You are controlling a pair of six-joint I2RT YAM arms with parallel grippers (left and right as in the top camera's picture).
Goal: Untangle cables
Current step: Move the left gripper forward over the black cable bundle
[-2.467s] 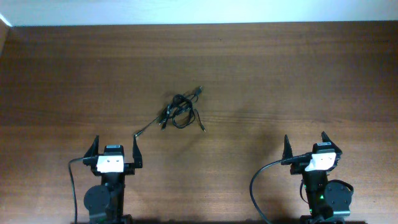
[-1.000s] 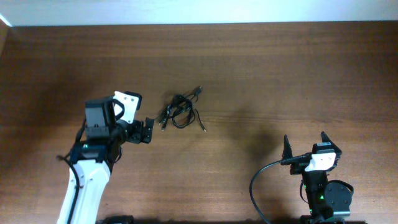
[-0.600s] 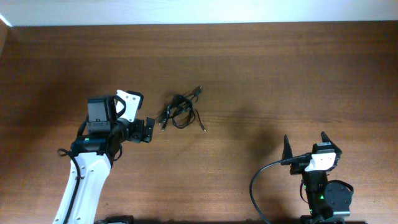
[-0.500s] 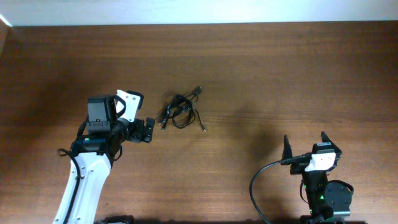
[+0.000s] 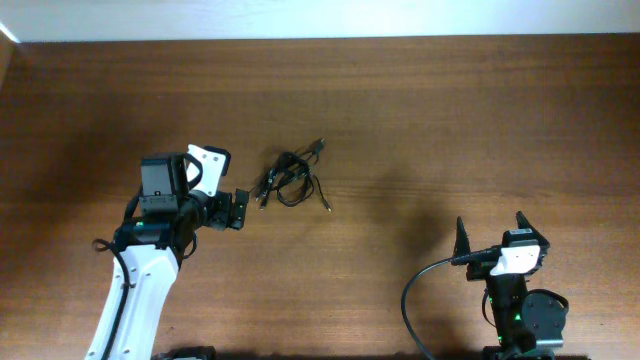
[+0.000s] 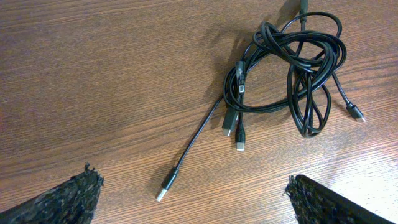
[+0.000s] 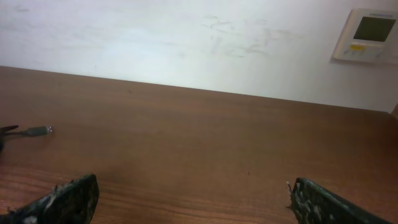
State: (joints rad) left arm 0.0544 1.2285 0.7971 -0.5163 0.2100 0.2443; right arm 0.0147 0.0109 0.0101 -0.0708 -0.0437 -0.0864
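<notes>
left gripper (image 5: 238, 209) advanced to cables (image 6: 273, 43) | top strand cropped | jaws apart

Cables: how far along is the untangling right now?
Done: nothing yet; the thin black plug-ended cables lie in one knotted bundle on the brown wooden table. In hand: the left claw hovers open beside the bundle, holding nothing; the right claw sits open, far away. Left: grip a loose plug end and draw each cable free.
</notes>
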